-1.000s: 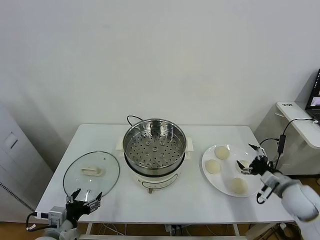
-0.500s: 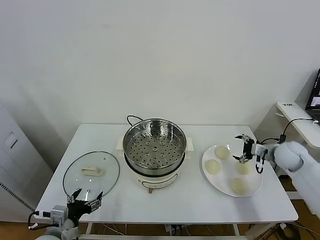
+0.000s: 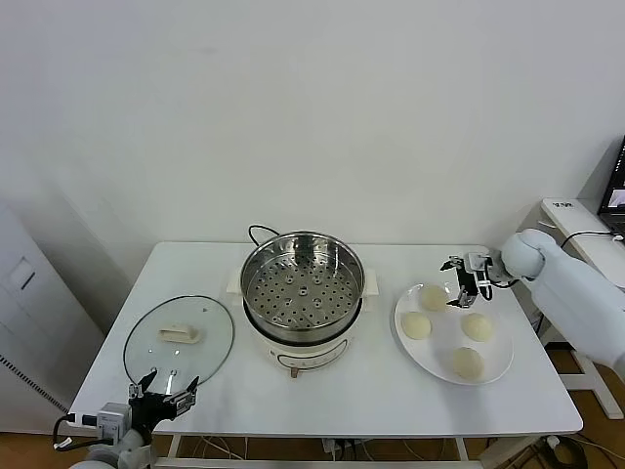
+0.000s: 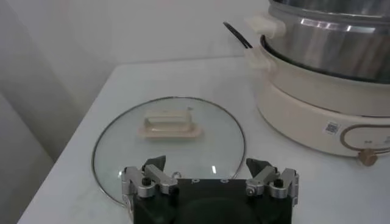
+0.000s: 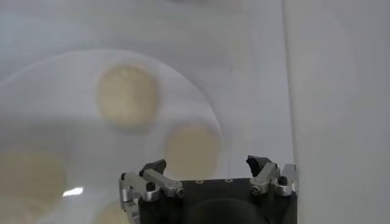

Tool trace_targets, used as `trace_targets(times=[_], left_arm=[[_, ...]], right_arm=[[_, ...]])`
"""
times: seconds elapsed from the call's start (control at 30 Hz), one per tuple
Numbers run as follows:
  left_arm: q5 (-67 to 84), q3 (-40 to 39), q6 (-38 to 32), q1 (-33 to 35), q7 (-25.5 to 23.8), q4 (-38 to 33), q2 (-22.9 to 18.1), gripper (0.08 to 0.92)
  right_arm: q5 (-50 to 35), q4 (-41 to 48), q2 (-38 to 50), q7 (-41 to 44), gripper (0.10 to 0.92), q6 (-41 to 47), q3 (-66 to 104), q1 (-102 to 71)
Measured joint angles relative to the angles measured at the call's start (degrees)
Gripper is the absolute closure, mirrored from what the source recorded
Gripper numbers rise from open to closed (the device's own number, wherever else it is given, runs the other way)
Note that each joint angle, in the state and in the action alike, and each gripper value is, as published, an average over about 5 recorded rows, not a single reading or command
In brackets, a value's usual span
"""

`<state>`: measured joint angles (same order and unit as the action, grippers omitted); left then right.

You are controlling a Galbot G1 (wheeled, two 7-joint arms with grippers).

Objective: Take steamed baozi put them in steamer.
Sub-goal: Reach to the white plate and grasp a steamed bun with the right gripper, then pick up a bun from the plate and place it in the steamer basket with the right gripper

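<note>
Several cream-white steamed baozi lie on a white plate [image 3: 444, 338] at the table's right, among them one at the far side [image 3: 434, 297] and one on the right [image 3: 477, 326]. The steamer [image 3: 302, 293], a shiny perforated steel basket on a white cooker base, stands empty at the table's middle. My right gripper [image 3: 462, 278] hovers open above the plate's far edge, just right of the far baozi. Its wrist view shows baozi [image 5: 192, 151] right under the open right gripper [image 5: 206, 163]. My left gripper [image 3: 164, 389] rests open at the front left, by the lid.
A round glass lid [image 3: 179, 338] with a white handle lies flat left of the steamer, and again [image 4: 169, 146] in the left wrist view. A black cord [image 3: 256, 233] loops behind the cooker. A side desk with a laptop [image 3: 615, 195] stands beyond the table's right edge.
My right gripper has travelled from the plate's near right edge to its far side, with the arm swinging round behind it. The left gripper and the baozi stay where they were.
</note>
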<state>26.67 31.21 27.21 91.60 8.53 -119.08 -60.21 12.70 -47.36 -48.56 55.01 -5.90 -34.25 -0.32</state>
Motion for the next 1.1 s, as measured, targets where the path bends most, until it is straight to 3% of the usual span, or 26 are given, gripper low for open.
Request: trace_targets(times=[0.5, 0.93, 1.1], left_arm=[[0.0, 0.5, 0.0, 0.8, 0.3, -0.2, -0.1, 0.177], [-0.1, 0.5, -0.3, 0.8, 0.4, 0.1, 0.0, 0.177], [-0.1, 0.6, -0.3, 0.9, 0.5, 0.2, 0.0, 0.177]], right_arm=[[5.4, 9.5, -7.0, 0.3, 0.234, -1.3, -1.0, 0.8], [6.7, 11.6, -8.9, 0.4, 0.515, -1.4, 0.4, -0.4], [6.3, 10.8, -8.5, 0.6, 0.548, -1.0, 0.0, -0.1]])
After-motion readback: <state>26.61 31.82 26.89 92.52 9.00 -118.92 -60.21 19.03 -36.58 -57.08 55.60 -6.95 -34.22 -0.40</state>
